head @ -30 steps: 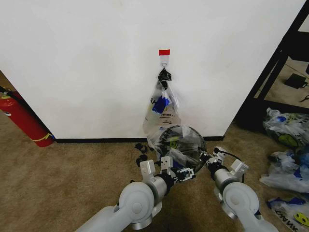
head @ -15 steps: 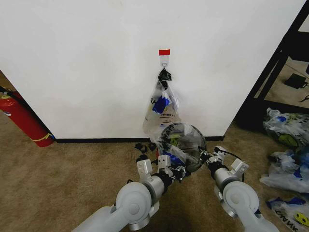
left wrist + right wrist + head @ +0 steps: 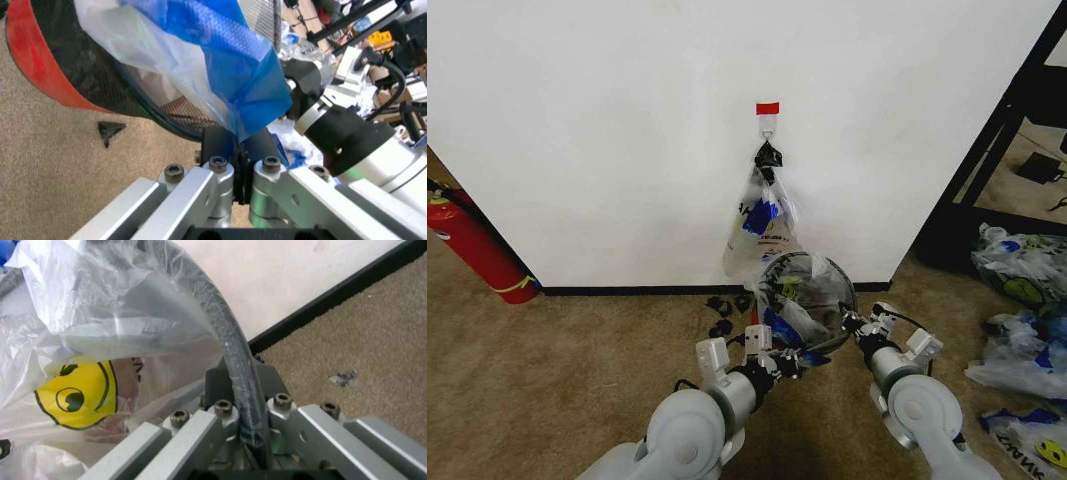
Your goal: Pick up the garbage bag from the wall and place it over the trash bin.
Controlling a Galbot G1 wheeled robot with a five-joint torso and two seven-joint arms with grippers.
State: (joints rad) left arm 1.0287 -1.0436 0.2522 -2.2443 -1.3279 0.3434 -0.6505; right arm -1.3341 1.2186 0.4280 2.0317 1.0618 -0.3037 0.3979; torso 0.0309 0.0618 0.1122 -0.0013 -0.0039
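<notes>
The trash bin is held before the wall, apparently below the hanging bundle.

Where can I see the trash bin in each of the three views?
Head view: the trash bin is held above the carpet below the wall hook, between both grippers.
Left wrist view: its red base and mesh side fill the upper left.
Right wrist view: its black rim arcs through the middle.
Shared landmark: the garbage bag draped over it.

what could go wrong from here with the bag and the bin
The left gripper pinches only a blue corner of the garbage bag, so the thin film may tear or slip out. The right gripper clamps the trash bin by its rim, tilted; it could swing or drop.
</notes>
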